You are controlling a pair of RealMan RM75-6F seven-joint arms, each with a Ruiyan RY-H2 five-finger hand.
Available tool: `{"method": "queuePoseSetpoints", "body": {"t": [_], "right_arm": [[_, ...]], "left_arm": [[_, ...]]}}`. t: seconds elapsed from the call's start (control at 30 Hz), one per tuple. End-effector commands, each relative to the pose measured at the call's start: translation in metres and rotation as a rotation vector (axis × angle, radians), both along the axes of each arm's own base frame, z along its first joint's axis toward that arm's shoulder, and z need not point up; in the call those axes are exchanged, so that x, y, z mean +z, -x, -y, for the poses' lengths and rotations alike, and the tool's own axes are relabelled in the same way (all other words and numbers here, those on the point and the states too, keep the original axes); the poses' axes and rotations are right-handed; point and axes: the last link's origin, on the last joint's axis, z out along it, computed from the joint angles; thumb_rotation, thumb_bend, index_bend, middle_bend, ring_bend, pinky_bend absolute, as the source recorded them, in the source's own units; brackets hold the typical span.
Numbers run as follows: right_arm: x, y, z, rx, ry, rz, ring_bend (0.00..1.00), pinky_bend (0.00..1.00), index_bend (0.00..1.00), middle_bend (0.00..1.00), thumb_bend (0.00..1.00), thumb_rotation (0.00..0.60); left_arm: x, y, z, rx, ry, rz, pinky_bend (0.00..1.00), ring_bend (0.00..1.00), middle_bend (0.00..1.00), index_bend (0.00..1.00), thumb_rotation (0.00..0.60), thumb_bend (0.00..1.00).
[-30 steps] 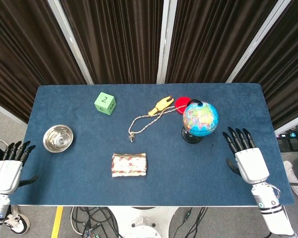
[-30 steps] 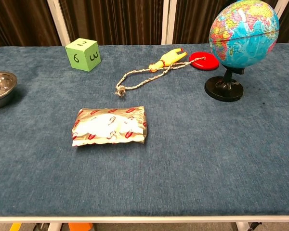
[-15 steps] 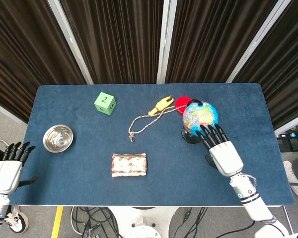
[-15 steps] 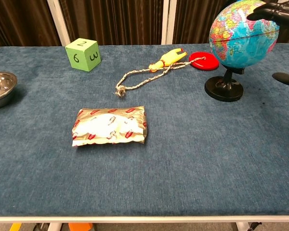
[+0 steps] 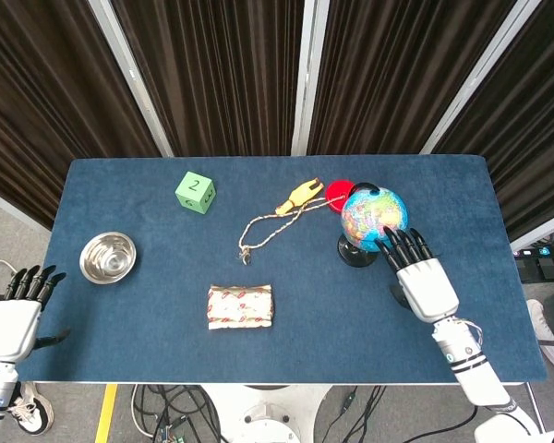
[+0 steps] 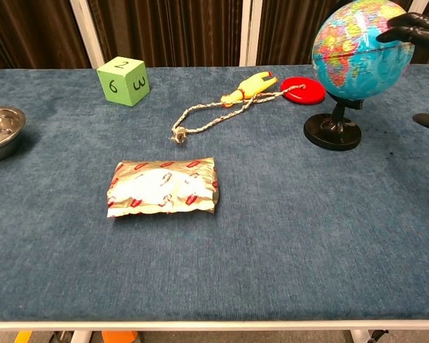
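Reaching in at right of centre of the head view, our right hand (image 5: 423, 277) lays its spread fingers (image 5: 399, 242) against the lower right side of the globe (image 5: 373, 218); nothing is clasped. That globe stands on its black base (image 6: 332, 133) on the blue surface (image 5: 166, 314), just below the red disc (image 5: 338, 191). Down at the lower left edge, our left hand (image 5: 14, 320) hangs off the surface, fingers apart and empty, with the steel bowl (image 5: 108, 257) nearest.
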Motion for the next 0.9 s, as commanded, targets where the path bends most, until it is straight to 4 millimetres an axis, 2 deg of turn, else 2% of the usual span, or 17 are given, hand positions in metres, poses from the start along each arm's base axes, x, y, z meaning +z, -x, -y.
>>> {"method": "queuePoseSetpoints", "body": {"t": [0.03,0.2,0.4,0.57,0.73,0.9], "right_arm": [[0.003,0.004,0.001,-0.015,0.007,0.002,0.00,0.00,0.00,0.00,0.23,0.600],[0.009,0.016,0.005,-0.060,0.028,0.012,0.00,0.00,0.00,0.00,0.23,0.600],[0.021,0.046,0.025,-0.197,0.068,0.015,0.00,0.00,0.00,0.00,0.23,0.600],[0.031,0.060,0.028,-0.242,0.107,0.042,0.00,0.00,0.00,0.00,0.23,0.600],[0.036,0.062,0.025,-0.237,0.125,0.060,0.00,0.00,0.00,0.00,0.23,0.600],[0.035,0.047,0.018,-0.146,0.123,0.084,0.00,0.00,0.00,0.00,0.23,0.600]], "left_arm": [[0.000,-0.001,0.000,-0.001,-0.001,-0.001,0.04,0.00,0.08,0.14,0.600,0.00],[0.000,0.000,0.000,0.005,0.002,-0.001,0.04,0.00,0.08,0.14,0.600,0.00],[0.000,0.001,0.001,0.011,0.002,-0.001,0.04,0.00,0.08,0.14,0.600,0.00],[-0.001,0.001,0.000,0.014,0.007,-0.004,0.04,0.00,0.08,0.14,0.600,0.00],[-0.002,-0.001,0.000,0.010,0.013,-0.006,0.04,0.00,0.08,0.14,0.600,0.00],[-0.001,-0.001,0.000,0.009,0.009,-0.006,0.04,0.00,0.08,0.14,0.600,0.00]]}}
